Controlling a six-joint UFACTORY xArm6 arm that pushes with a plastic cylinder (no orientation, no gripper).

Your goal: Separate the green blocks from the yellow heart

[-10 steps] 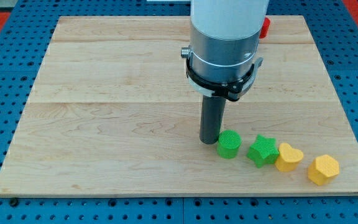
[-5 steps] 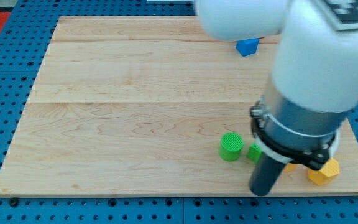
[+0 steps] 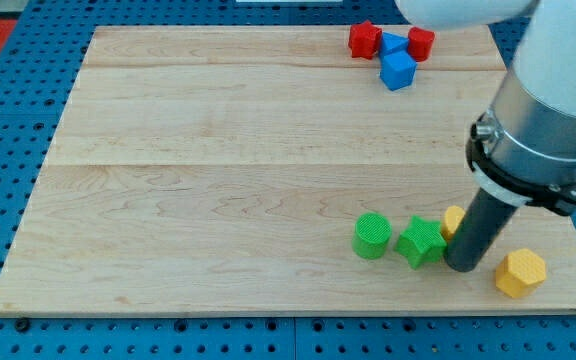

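My tip (image 3: pixel 463 266) has been moved from the green cylinder's (image 3: pixel 372 236) left to just right of the green star (image 3: pixel 421 241), hiding most of the yellow heart (image 3: pixel 453 221). No pincer is fitted. A leftward push is now set up.

two green blocks sit at the lower right of the frame: a green cylinder (image 3: pixel 372 236) and a green star (image 3: pixel 422 241). two yellow blocks: a yellow heart (image 3: pixel 453 221), mostly hidden, and a yellow hexagon (image 3: pixel 520 273). at the upper right, two red blocks (image 3: pixel 365 39) (image 3: pixel 421 42) and two blue blocks (image 3: pixel 399 69) (image 3: pixel 392 43).
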